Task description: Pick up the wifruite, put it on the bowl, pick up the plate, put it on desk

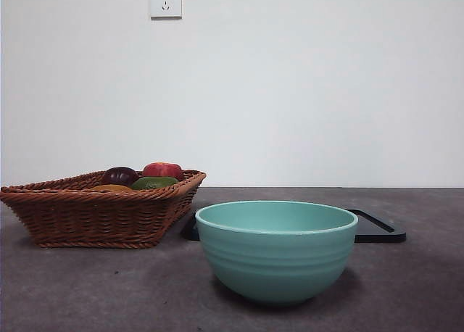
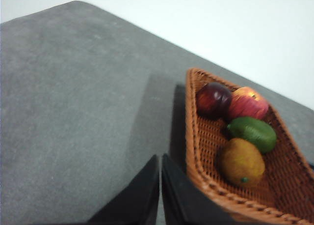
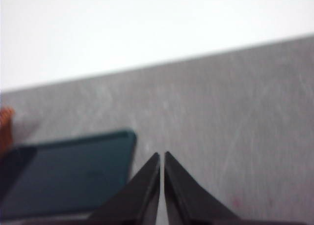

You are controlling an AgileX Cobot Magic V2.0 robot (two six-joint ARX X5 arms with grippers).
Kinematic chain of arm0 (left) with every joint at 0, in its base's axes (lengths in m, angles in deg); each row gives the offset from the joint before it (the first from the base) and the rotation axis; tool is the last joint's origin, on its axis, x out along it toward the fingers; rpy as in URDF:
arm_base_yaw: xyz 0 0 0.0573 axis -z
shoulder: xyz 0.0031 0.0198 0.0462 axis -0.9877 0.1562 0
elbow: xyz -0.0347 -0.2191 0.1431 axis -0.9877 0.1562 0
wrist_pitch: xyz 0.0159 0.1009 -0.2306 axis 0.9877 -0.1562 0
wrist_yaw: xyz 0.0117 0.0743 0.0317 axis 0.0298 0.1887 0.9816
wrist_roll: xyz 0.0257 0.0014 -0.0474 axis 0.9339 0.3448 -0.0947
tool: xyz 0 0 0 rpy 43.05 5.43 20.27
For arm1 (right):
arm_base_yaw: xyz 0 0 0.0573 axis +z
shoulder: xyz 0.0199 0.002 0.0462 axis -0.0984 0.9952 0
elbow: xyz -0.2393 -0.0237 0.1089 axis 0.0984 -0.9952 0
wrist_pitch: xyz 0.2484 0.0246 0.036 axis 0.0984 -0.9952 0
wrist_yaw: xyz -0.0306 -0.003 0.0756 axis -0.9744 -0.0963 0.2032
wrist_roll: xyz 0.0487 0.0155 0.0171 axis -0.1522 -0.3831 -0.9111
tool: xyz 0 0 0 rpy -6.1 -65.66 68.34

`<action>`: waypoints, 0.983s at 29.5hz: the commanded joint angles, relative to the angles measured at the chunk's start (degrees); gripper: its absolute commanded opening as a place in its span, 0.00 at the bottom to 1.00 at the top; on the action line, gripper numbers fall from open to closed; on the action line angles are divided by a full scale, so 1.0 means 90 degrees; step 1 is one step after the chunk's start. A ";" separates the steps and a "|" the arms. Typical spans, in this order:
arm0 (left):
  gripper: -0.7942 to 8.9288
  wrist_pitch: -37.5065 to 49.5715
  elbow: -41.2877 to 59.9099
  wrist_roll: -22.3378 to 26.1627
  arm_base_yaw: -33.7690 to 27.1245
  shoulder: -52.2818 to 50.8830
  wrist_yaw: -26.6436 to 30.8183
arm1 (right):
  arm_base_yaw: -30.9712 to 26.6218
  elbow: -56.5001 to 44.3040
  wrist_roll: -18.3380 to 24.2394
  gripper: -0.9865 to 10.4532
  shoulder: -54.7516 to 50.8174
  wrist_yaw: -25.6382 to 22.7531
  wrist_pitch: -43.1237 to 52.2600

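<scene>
The wifruite [image 2: 240, 161], a dull brownish-orange oval, lies in a wicker basket [image 2: 196, 136] beside a green fruit, a red fruit and a dark purple one. In the front view only a sliver of the wifruite [image 1: 110, 188] shows over the basket rim. The teal bowl [image 1: 275, 249] stands empty on the desk [image 1: 87, 288], near the front. Behind it lies the plate [image 1: 377, 227], a flat black tray, also seen as a dark slab [image 3: 68, 176]. My left gripper [image 2: 160, 158] hangs shut above the desk just outside the basket. My right gripper [image 3: 162, 156] is shut beside the plate's corner. Neither arm shows in the front view.
The wicker basket [image 1: 101, 212] sits at the left, its near corner close to the bowl. A white wall with a socket [image 1: 165, 1] closes off the back of the desk.
</scene>
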 commanded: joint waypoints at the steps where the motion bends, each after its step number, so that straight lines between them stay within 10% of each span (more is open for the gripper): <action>1: 0.09 0.0019 -0.0381 -0.0046 -0.0015 0.0104 -0.0063 | -0.0007 0.0318 -0.0134 0.09 0.0036 0.0002 0.0068; 29: 0.09 -0.3538 -0.4830 0.1766 0.0561 0.3405 -0.2914 | 0.0685 0.5112 0.0818 0.09 0.3713 0.2361 -0.4388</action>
